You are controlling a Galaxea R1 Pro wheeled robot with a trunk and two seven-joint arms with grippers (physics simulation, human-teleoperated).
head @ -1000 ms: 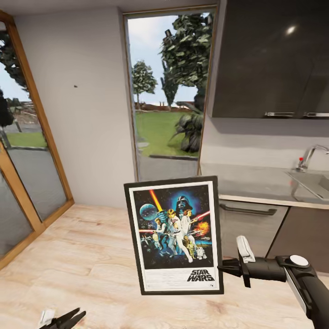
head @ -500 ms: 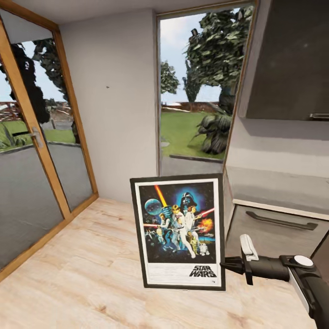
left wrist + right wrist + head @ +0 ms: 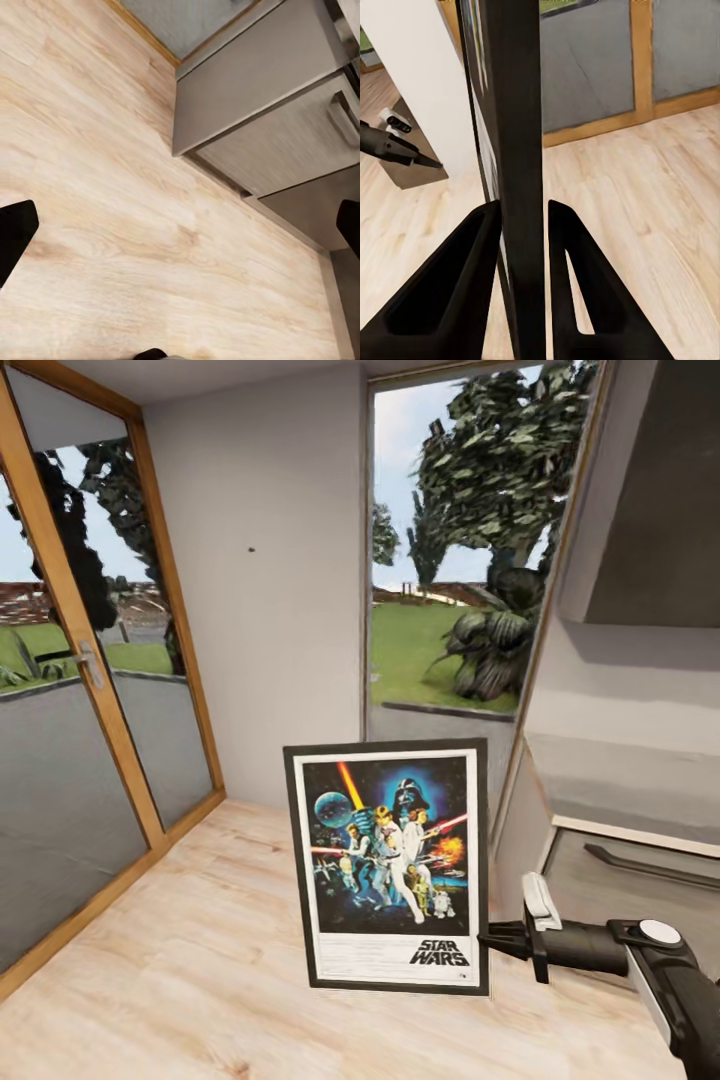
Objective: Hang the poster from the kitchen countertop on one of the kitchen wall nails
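Observation:
The framed Star Wars poster (image 3: 390, 865) hangs upright above the floor, its artwork facing me. My right gripper (image 3: 490, 940) is shut on the poster's lower right edge. In the right wrist view the black frame (image 3: 514, 150) shows edge-on, pinched between the two black fingers (image 3: 465, 285). A small dark wall nail (image 3: 250, 548) sits high on the white wall, up and left of the poster. The light-grey kitchen countertop (image 3: 620, 780) lies at the right, above dark cabinets. My left gripper (image 3: 180, 229) is open over the wooden floor, holding nothing.
A glass door in a wooden frame (image 3: 95, 690) fills the left side. A tall window (image 3: 450, 560) stands right of the nail wall. A dark upper cabinet (image 3: 660, 510) hangs above the counter. Cabinet fronts with handles (image 3: 262, 112) stand beside the light wooden floor (image 3: 200, 960).
The whole head view has swung left: the sink and tap have left the picture, and the nail wall and glass door have come further in. The poster stays in my right gripper.

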